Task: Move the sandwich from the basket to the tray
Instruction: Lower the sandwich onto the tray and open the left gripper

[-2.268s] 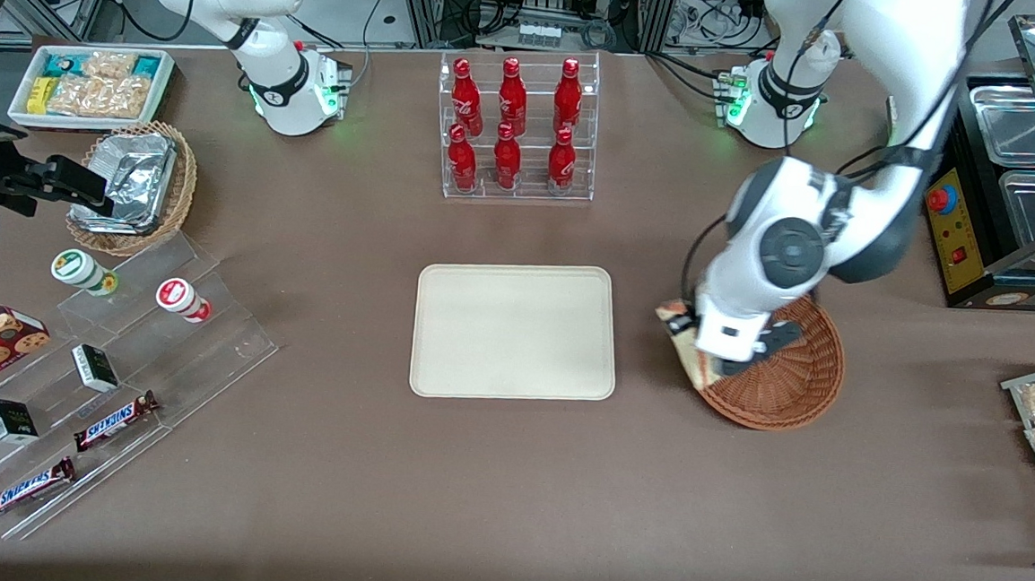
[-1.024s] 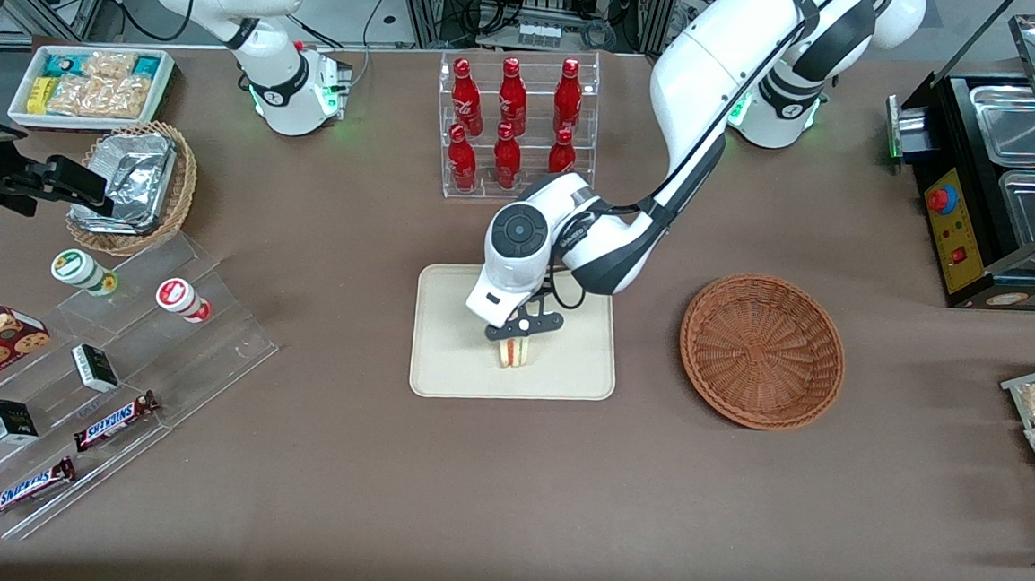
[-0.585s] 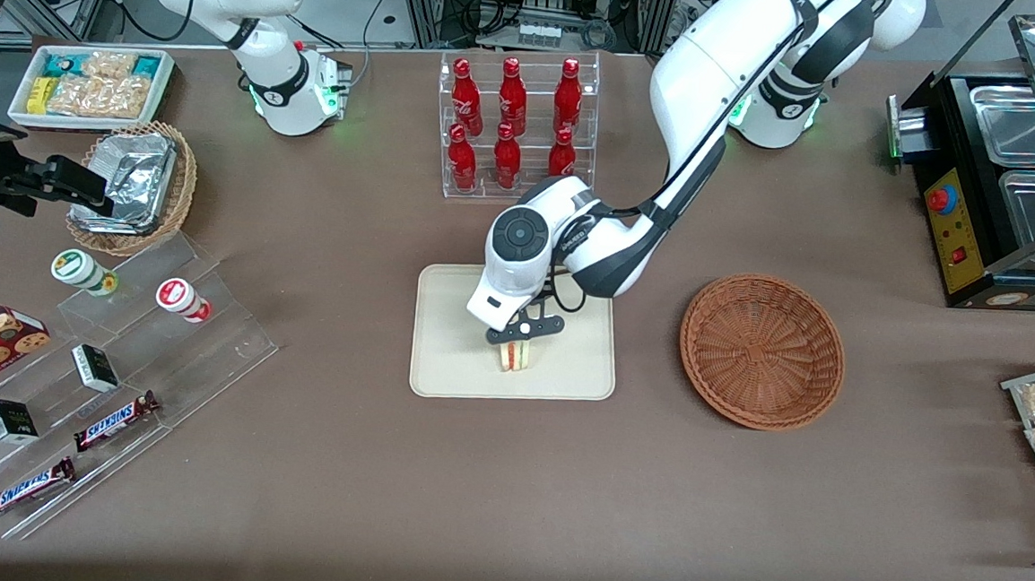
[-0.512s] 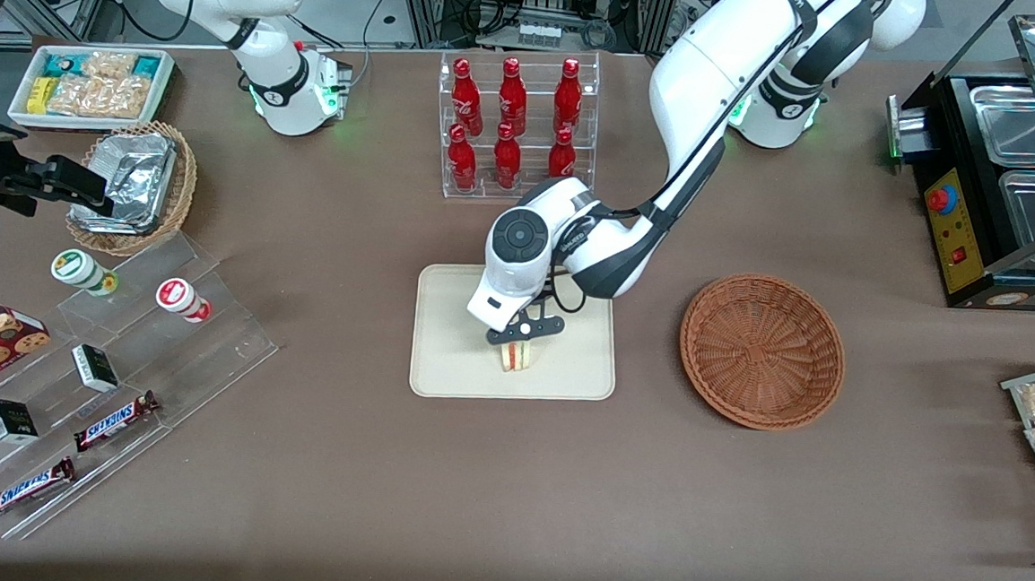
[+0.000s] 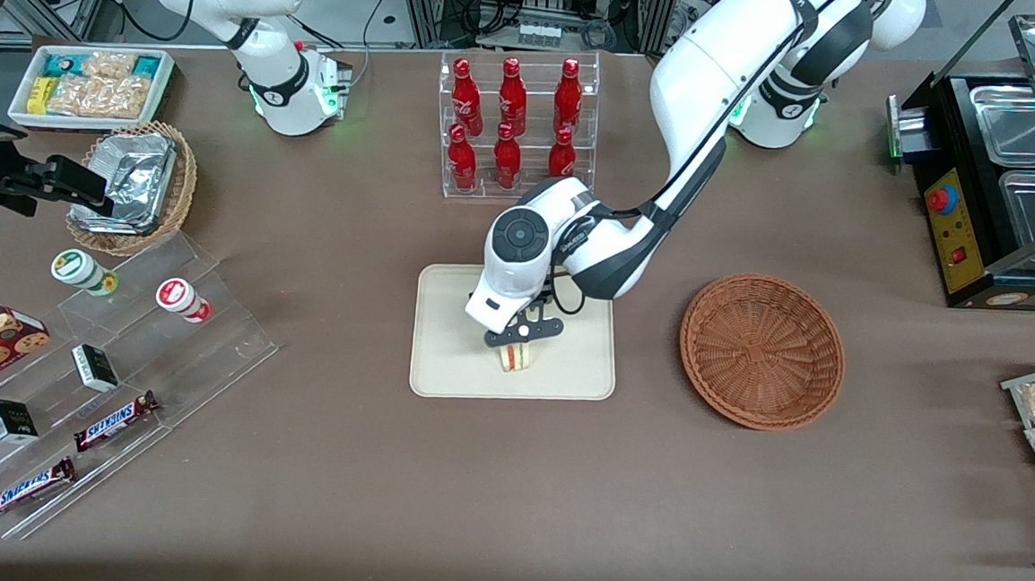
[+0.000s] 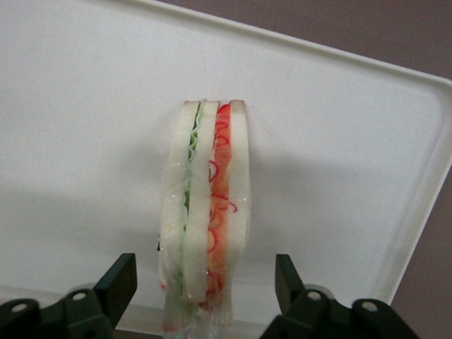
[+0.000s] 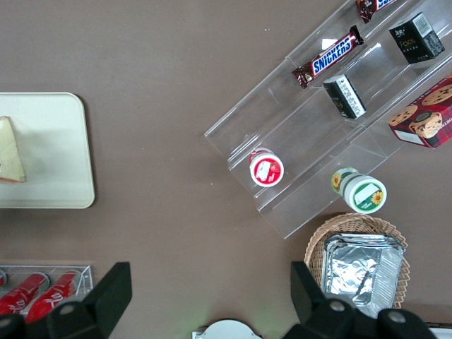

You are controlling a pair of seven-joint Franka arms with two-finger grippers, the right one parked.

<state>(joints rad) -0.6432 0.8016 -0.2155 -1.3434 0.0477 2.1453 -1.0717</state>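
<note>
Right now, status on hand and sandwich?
Hand open, straddling the sandwich. Sandwich standing on edge on tray. Basket empty. Nothing in the way.

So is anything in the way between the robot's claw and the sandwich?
No, nothing is. The gripper hangs right above the sandwich, its open fingers on either side without touching. The sandwich already stands on the tray, and the basket is empty.
</note>
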